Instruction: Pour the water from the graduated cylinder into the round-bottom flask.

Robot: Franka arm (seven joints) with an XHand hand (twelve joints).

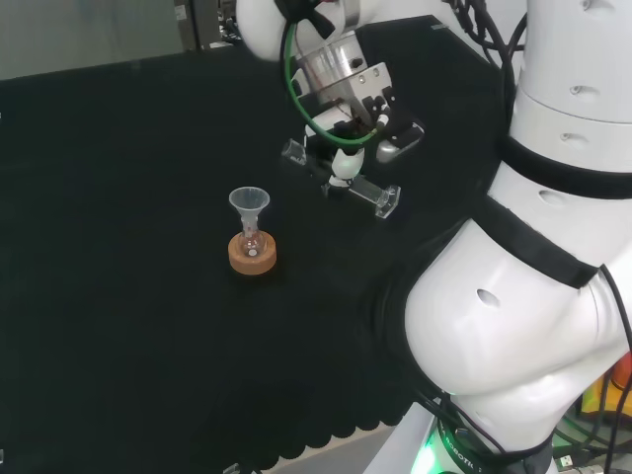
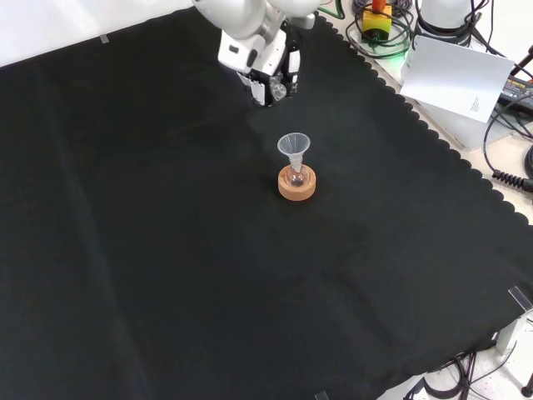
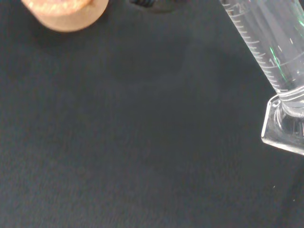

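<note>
A small round-bottom flask (image 1: 253,240) with a clear funnel (image 1: 249,201) in its neck stands on a cork ring (image 1: 252,257) in the middle of the cloth. In the head view the hand (image 1: 346,148) hovers to the right of it, fingers curled round a clear graduated cylinder (image 1: 370,192) that lies almost level, its foot away from the flask. The front view puts the hand (image 2: 268,73) beyond the funnel (image 2: 293,144) and cork ring (image 2: 297,185). Close up in the wrist view are the cylinder's scale (image 3: 268,42), its foot (image 3: 284,129) and the cork ring (image 3: 66,12).
Black cloth (image 2: 166,250) covers the bench, with a scalloped edge at the right of the front view. A white sheet (image 2: 456,77) and cables (image 2: 508,158) lie off the cloth there. The arm's white links (image 1: 533,296) stand at the head view's right.
</note>
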